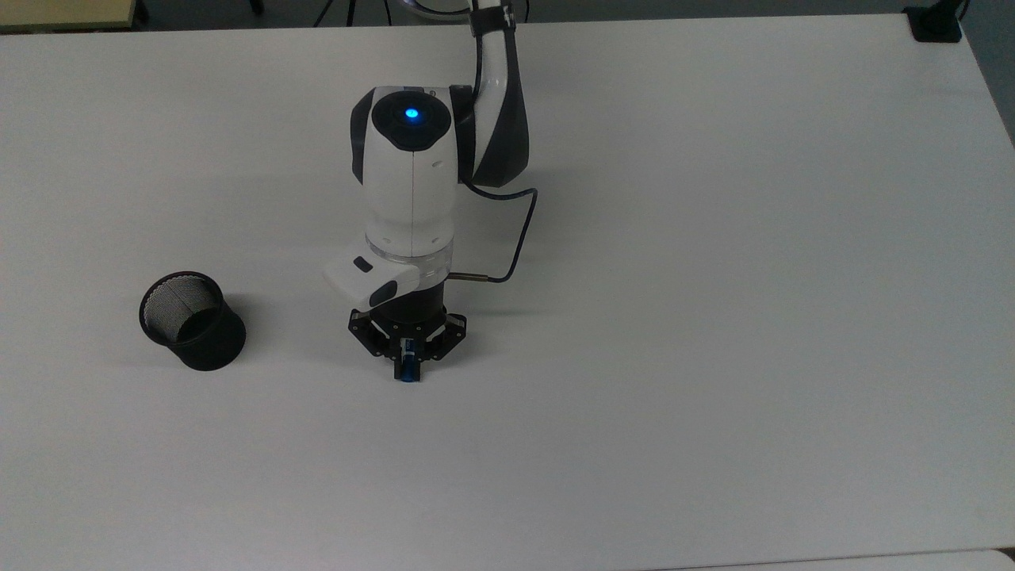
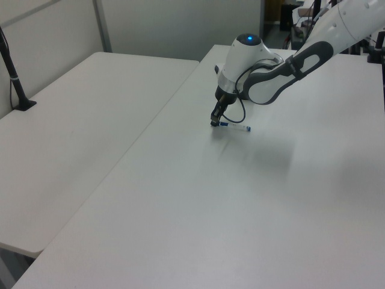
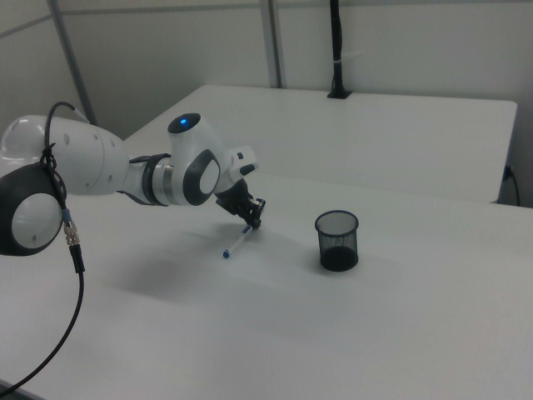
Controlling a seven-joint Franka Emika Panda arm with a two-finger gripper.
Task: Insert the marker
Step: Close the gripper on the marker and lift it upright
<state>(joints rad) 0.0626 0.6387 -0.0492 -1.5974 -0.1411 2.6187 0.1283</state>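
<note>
Blue cap of the marker (image 1: 407,369) shows between my gripper (image 1: 407,361) jaws, closed on it. Right view shows its barrel lying on the white table (image 3: 400,333), well apart from the black mesh cup (image 3: 337,240).

A broad white desk (image 1: 714,317) fills the room's middle, lit evenly from above. A second white desk (image 2: 72,120) butts against it along one long edge, with a black pole (image 2: 12,66) clamped at its far side. Pale partition walls (image 3: 166,50) with grey uprights stand behind.
</note>
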